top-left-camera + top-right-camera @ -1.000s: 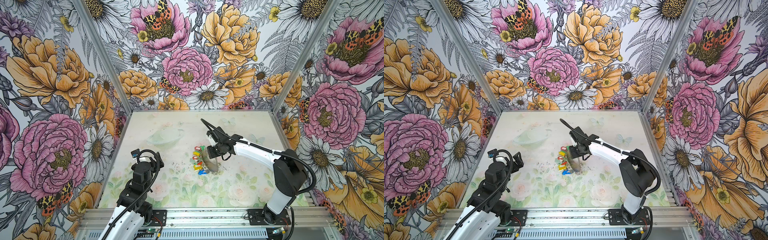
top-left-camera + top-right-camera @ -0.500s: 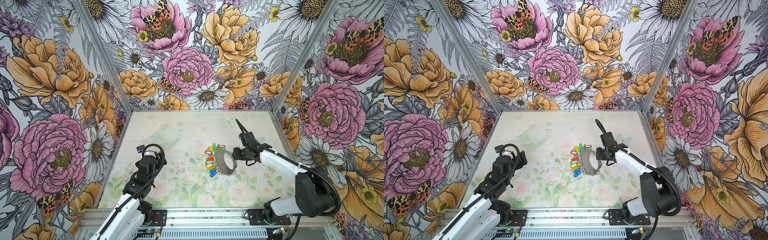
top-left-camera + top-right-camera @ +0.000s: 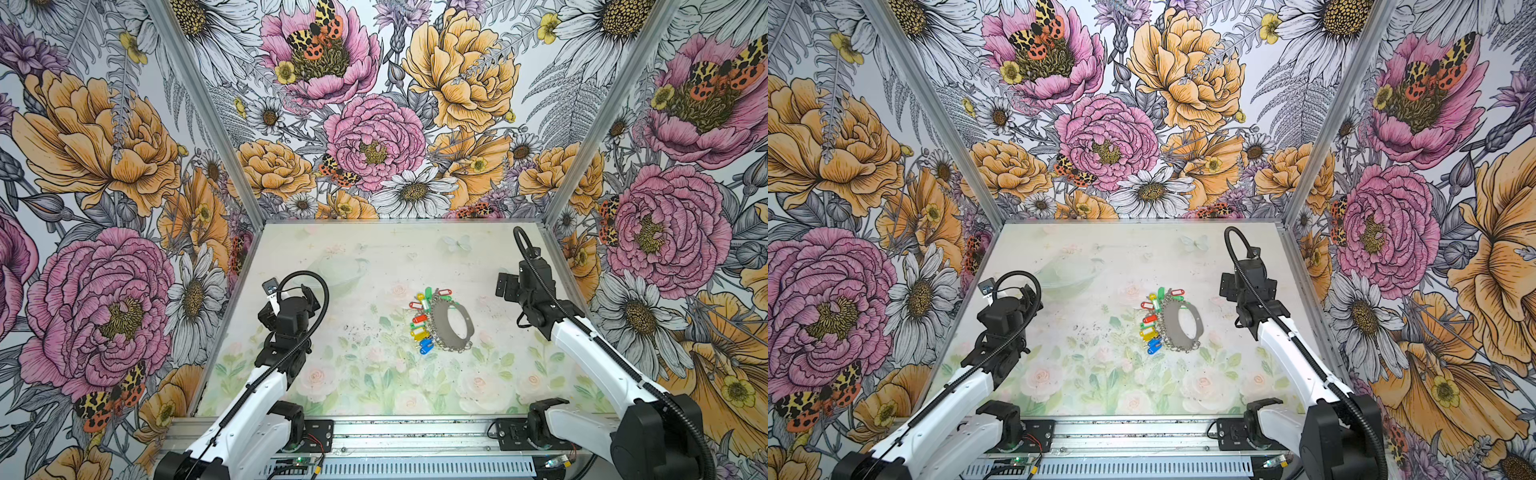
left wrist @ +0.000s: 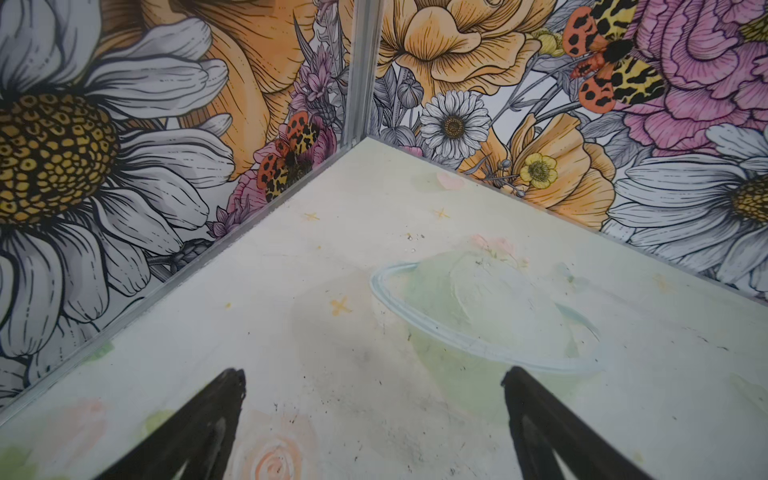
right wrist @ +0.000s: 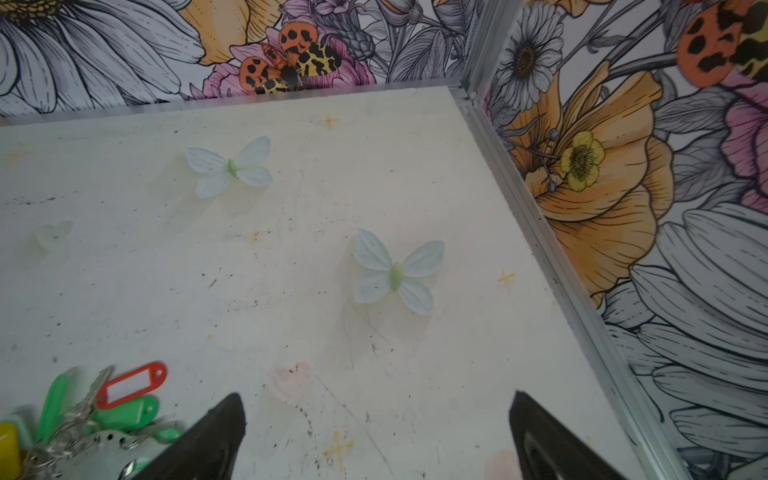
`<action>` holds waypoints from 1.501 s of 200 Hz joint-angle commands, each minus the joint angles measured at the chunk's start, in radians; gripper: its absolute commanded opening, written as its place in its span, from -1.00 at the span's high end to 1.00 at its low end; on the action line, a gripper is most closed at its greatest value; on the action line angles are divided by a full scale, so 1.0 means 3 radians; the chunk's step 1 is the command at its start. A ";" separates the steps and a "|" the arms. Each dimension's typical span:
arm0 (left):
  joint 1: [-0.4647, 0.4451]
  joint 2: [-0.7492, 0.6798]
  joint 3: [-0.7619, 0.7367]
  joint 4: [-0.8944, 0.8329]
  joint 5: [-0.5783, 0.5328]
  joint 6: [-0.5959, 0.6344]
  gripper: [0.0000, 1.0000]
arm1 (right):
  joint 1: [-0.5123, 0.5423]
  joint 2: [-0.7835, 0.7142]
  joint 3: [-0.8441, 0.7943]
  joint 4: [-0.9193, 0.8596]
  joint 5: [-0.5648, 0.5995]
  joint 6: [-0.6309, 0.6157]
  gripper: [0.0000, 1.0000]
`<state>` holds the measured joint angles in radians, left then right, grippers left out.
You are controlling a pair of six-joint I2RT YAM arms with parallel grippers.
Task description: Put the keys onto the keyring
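The keyring [image 3: 439, 329] [image 3: 1172, 330], a flat grey oval band fringed with small silver rings, lies on the table right of centre. The keys [image 3: 420, 321] [image 3: 1151, 321], coloured tags in red, green, yellow and blue, fan out along its left edge among those rings. In the right wrist view a red tag and green ones of the keys [image 5: 124, 409] show beside the keyring's rim [image 5: 104, 441]. My right gripper [image 3: 515, 282] [image 3: 1241, 286] [image 5: 376, 401] hangs open and empty, to the right of the keyring and apart from it. My left gripper [image 3: 308, 294] [image 3: 1026, 293] [image 4: 374, 376] is open over bare table at the left.
Flowered walls [image 3: 665, 232] close the table on three sides, with metal corner posts. A metal rail [image 3: 407, 432] carrying both arm bases runs along the front. The table [image 3: 357, 386] has a faint printed pattern of roses, butterflies and a planet.
My right gripper opened, let go of the keyring and drew back to the right. The keyring with the keys ended up further right on the table. My left arm shifted forward a little.
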<state>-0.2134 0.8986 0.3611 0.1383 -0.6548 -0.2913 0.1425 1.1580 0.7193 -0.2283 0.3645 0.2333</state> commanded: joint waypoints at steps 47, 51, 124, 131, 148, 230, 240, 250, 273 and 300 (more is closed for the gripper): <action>0.0378 0.1268 -0.0135 0.2074 0.0518 0.0961 -0.97 | -0.0121 0.0727 -0.0899 0.2667 0.0019 -0.0860 -0.99; 0.0406 0.1352 -0.0197 0.2321 0.0639 0.1004 -0.98 | -0.0125 0.0758 -0.0945 0.2817 -0.0038 -0.0886 -0.99; 0.0738 0.2153 0.0072 0.2600 0.1782 0.0965 -0.97 | -0.0268 0.0854 -0.1250 0.3544 -0.1153 -0.0924 -0.99; 0.0734 0.2173 0.0058 0.2657 0.1768 0.0970 -0.97 | -0.0286 0.0890 -0.1237 0.3599 -0.1091 -0.0886 -0.99; 0.0722 0.2174 0.0055 0.2660 0.1753 0.0979 -0.97 | -0.0388 0.0986 -0.1206 0.3611 -0.1044 -0.0745 -0.99; 0.0717 0.2168 0.0054 0.2665 0.1748 0.0981 -0.97 | -0.0444 0.1245 -0.1190 0.3822 -0.0363 -0.0418 -0.99; 0.0714 0.2167 0.0054 0.2664 0.1748 0.0981 -0.97 | -0.0445 0.1270 -0.1181 0.3864 -0.0352 -0.0432 -0.99; 0.0717 0.2167 0.0054 0.2662 0.1748 0.0981 -0.97 | -0.0445 0.1256 -0.1154 0.3792 -0.0356 -0.0419 -0.99; 0.0719 0.2167 0.0054 0.2664 0.1748 0.0979 -0.97 | -0.0444 0.1265 -0.1162 0.3823 -0.0356 -0.0433 -0.99; 0.0720 0.2169 0.0054 0.2663 0.1752 0.0980 -0.97 | -0.0446 0.1265 -0.1154 0.3784 -0.0377 -0.0435 -0.99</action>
<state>0.0025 1.5505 0.3660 0.9100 -0.1551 -0.0002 0.0059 1.5341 0.3508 0.8913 0.2394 0.0895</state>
